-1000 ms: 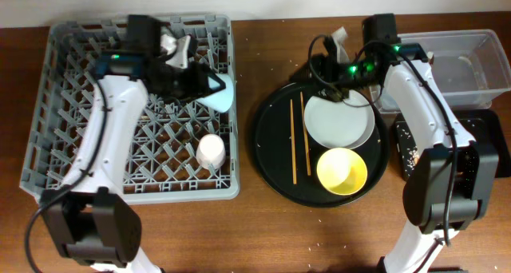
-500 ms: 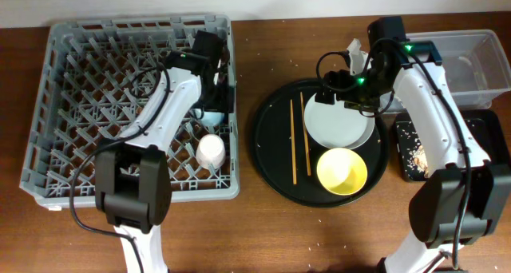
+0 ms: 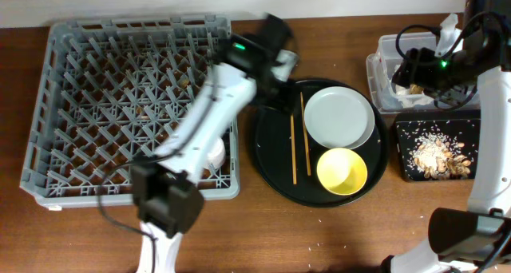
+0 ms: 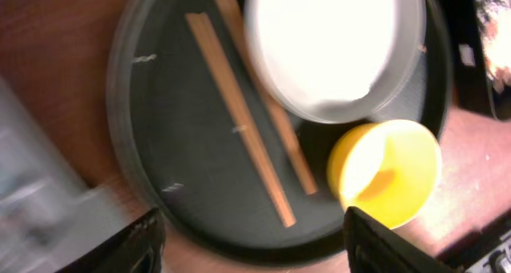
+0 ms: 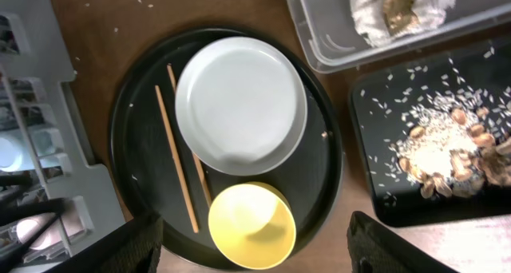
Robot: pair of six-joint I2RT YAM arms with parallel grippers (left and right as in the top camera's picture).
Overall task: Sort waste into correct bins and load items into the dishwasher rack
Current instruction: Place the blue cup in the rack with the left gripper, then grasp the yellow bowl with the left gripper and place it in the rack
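Over the round black tray, the left gripper hangs wide open and empty above the chopsticks, grey plate and yellow bowl, while the right gripper, up by the clear tub, is spread open too, holding nothing.

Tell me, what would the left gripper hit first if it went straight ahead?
Most likely the chopsticks lying on the round black tray, though depth is hard to judge.
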